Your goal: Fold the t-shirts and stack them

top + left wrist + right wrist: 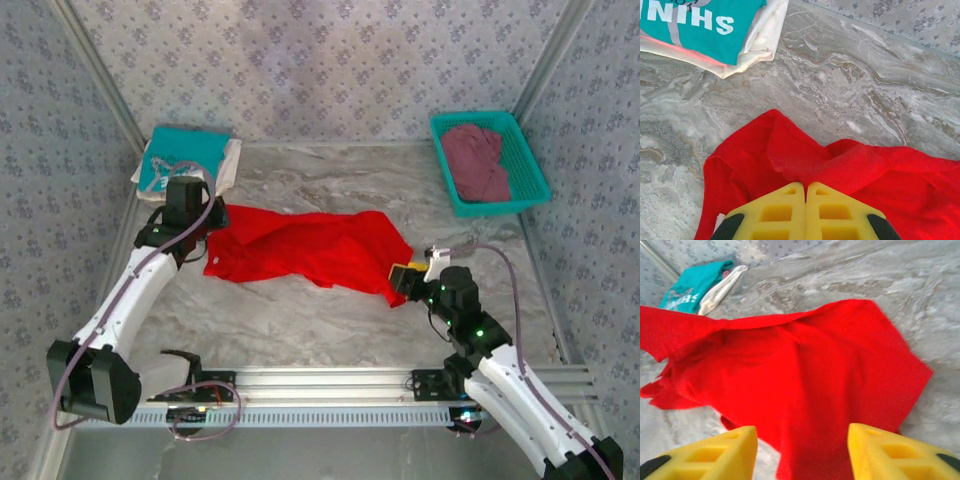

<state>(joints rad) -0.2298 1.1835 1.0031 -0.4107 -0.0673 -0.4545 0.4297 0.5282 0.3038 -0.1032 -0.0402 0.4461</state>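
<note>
Arms [140, 290] converge on red t-shirt [310, 245]: left gripper [805, 185] shut, right gripper [802, 435] spread.

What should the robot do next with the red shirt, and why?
Probably close the right gripper on the red shirt at its right end. Its jaws stand open over that end, the left gripper hovers shut over the other end, and the shirt lies rumpled, not yet folded.

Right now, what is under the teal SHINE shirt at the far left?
A white shirt: its edge sticks out past the teal shirt. The rest of it, and anything lower in the pile, is covered.
</note>
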